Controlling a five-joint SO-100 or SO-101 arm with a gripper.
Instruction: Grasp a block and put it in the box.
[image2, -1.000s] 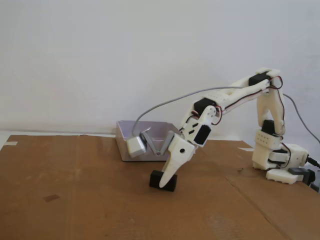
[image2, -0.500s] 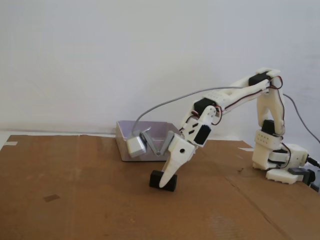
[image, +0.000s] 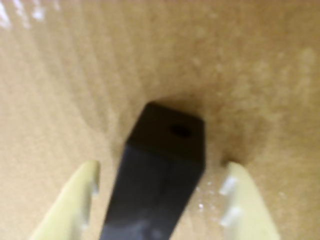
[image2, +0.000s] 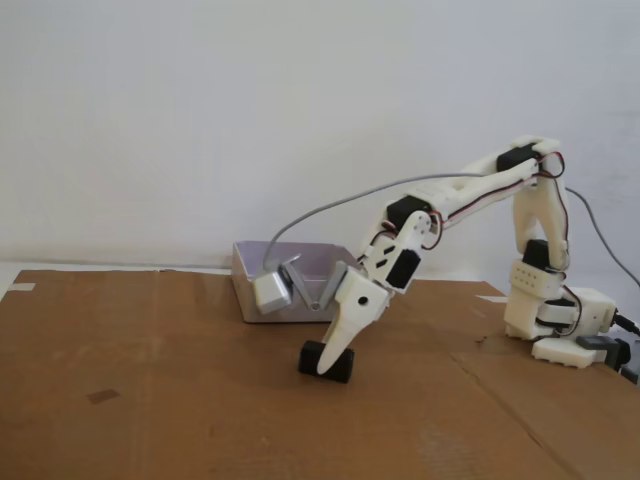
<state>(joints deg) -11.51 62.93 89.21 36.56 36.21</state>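
The black block (image: 165, 150) lies on the brown cardboard, with a small hole in its end face. In the wrist view my gripper (image: 161, 167) is open and straddles it: one pale finger (image: 75, 200) is on its left, the other on its right, and a narrow gap of cardboard shows on each side. In the fixed view the block (image2: 342, 367) sits mid-table with my gripper (image2: 325, 365) tipped steeply down onto it. The lavender-grey box (image2: 242, 280) stands behind and to the left of the block, against the wall.
A silver-grey cuboid (image2: 270, 291) with a grey cable rides on the wrist, in front of the box. The arm's base (image2: 560, 325) stands at the right. Brown cardboard (image2: 150, 400) covers the table, with a seam at the right.
The gripper has settled slightly lower and steeper over the block. The block and the box have not moved.
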